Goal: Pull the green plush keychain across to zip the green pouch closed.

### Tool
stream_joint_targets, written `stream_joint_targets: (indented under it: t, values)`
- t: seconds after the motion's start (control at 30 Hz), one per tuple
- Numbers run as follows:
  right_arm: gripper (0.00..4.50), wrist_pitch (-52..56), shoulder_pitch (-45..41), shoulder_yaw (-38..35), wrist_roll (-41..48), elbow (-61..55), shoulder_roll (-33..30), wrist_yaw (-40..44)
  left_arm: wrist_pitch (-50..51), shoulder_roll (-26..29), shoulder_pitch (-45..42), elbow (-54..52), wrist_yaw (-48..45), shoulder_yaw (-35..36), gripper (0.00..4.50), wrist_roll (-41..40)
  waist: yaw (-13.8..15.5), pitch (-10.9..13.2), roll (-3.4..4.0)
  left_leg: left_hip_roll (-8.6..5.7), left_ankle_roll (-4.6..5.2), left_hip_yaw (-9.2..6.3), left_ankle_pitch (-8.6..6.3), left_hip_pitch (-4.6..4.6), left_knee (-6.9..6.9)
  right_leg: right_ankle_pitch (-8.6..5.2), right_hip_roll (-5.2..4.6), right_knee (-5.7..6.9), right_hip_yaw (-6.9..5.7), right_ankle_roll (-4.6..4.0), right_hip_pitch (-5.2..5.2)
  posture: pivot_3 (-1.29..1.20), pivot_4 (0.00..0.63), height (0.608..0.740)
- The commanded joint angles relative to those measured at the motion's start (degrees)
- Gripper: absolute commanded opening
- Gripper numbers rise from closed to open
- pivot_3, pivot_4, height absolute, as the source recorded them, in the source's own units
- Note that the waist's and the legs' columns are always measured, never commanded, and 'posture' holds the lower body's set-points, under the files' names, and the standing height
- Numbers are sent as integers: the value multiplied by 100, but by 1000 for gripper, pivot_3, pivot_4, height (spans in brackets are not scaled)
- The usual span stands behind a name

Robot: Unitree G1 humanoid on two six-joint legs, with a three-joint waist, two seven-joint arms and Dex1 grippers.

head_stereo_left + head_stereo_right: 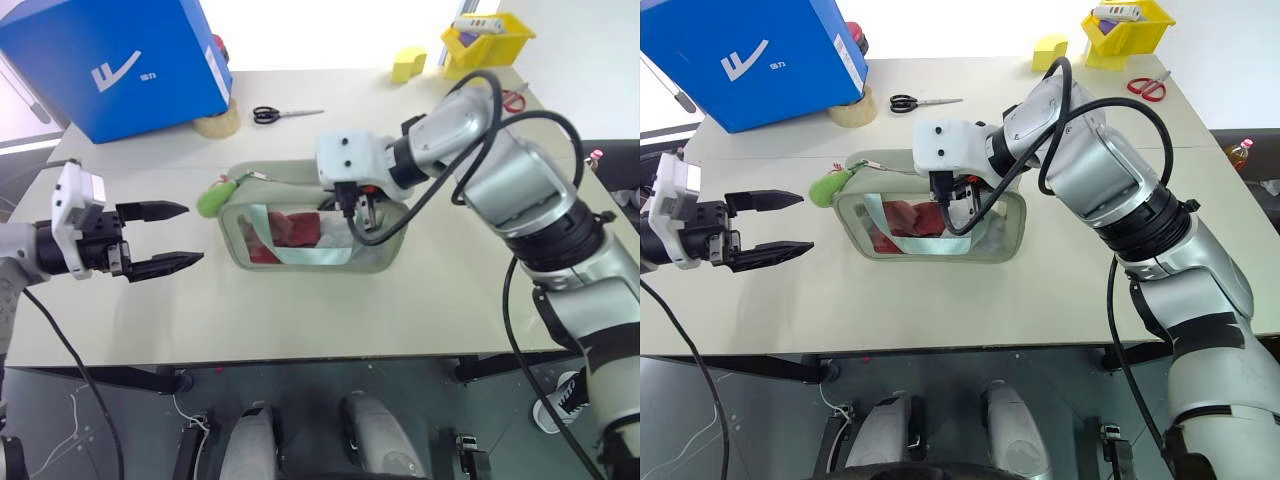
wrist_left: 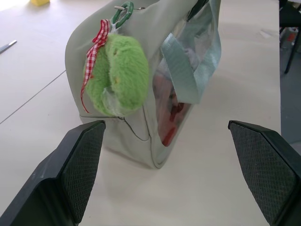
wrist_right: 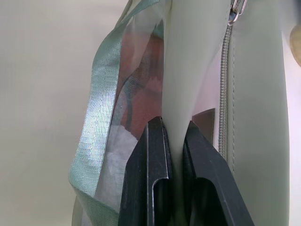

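Pale beige tabletop (image 1: 330, 300) underfoot, seam line running across the middle. Big blue box (image 1: 115, 60) parked at the far left corner, scissors (image 1: 283, 114) beside it. Yellow bin (image 1: 488, 40) at the far right corner. Grey floor (image 1: 130, 430) below the near edge, bright light beyond the far edge.

green plush keychain (image 2: 117, 75): was fuzzy pile
green pouch (image 1: 385, 262): was matt cloth — clear glossy window
table (image 1: 300, 310): looked smooth — matt

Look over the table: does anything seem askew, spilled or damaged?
Nothing spilled or damaged. The pale green soft pouch stands upright, its top edge pinched by the right gripper; the fuzzy lime-green plush keychain hangs at its end.
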Motion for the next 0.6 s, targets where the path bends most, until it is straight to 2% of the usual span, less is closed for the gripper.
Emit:
stream_joint_targets:
  t: [0.03,0.07,0.17,0.33,0.43,0.6]
  values:
    - [30,-23,121,-326,44,-414,-53,5,-8,62,-166,-17,-43,-7,4500,-32,1,-1,-1,0,0,0,0,0,0,0,0,0,0,0,0,0,150,737]
    - [30,-103,216,-302,34,-466,-57,21,-12,59,-180,-12,-52,-22,4500,-26,0,-1,-1,0,0,-2,0,0,0,0,1,0,-1,0,1,0,150,737]
    - [1073,-95,364,-298,0,-503,-18,-1,-1,60,-184,-21,-76,-24,4500,-31,-9,-1,-1,0,0,-1,0,0,0,0,1,0,-1,0,2,0,150,737]
    - [3517,522,217,-1021,560,-570,-178,176,24,84,-182,-48,-95,-30,4500,-59,-3,0,-1,1,0,-2,0,2,0,0,3,3,-1,0,1,0,150,737]
    - [3517,865,201,-1611,1098,-774,-561,478,29,100,-166,-60,-113,-9,4500,-69,34,0,-1,-1,0,-2,0,1,0,0,-2,0,-2,0,4,0,150,737]
    - [3517,921,671,-2118,1518,-1212,-1289,707,34,73,-214,-62,-122,-32,4500,-92,31,-1,-1,-2,1,-2,-1,3,0,0,-1,-7,-2,0,9,0,150,737]
